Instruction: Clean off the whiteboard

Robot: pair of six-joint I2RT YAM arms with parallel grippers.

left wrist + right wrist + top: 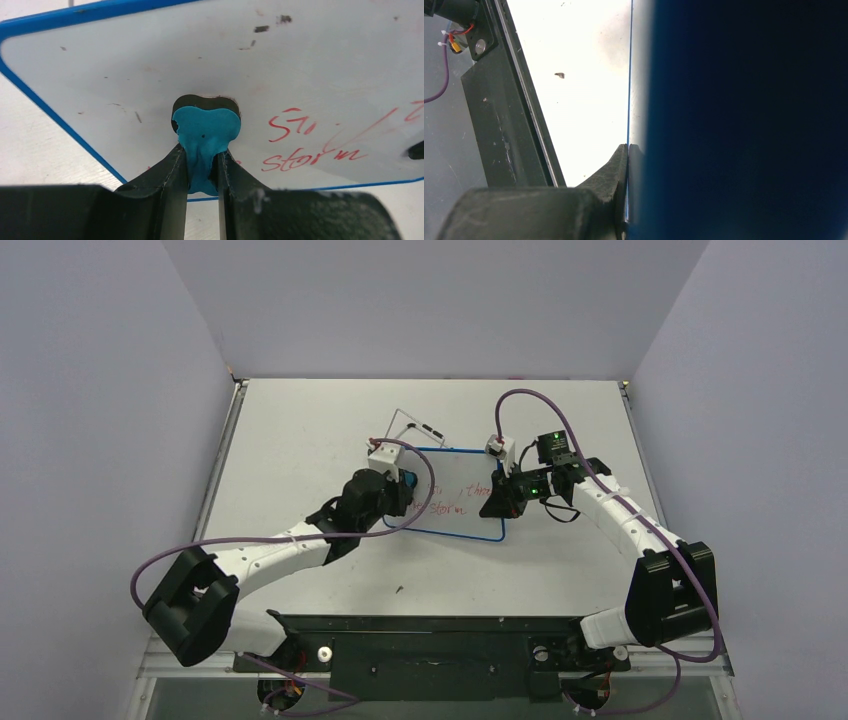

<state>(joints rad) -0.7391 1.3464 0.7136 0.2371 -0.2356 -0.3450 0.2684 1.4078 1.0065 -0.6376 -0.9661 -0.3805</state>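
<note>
The whiteboard point(462, 502) with a thin blue rim lies mid-table, red handwriting on it point(310, 160). My left gripper point(404, 483) is shut on the blue-black eraser point(206, 131) and presses it against the board's left part. My right gripper point(497, 502) is shut on the board's right edge point(628, 100); one finger point(616, 165) shows against the rim, the other is hidden behind the dark blue surface point(749, 125) that fills the right wrist view.
The board's pale wire stand point(410, 425) sticks out behind it. A small dark speck point(400, 589) lies on the table near the front. The black base rail point(430, 635) runs along the near edge. Grey walls enclose the table.
</note>
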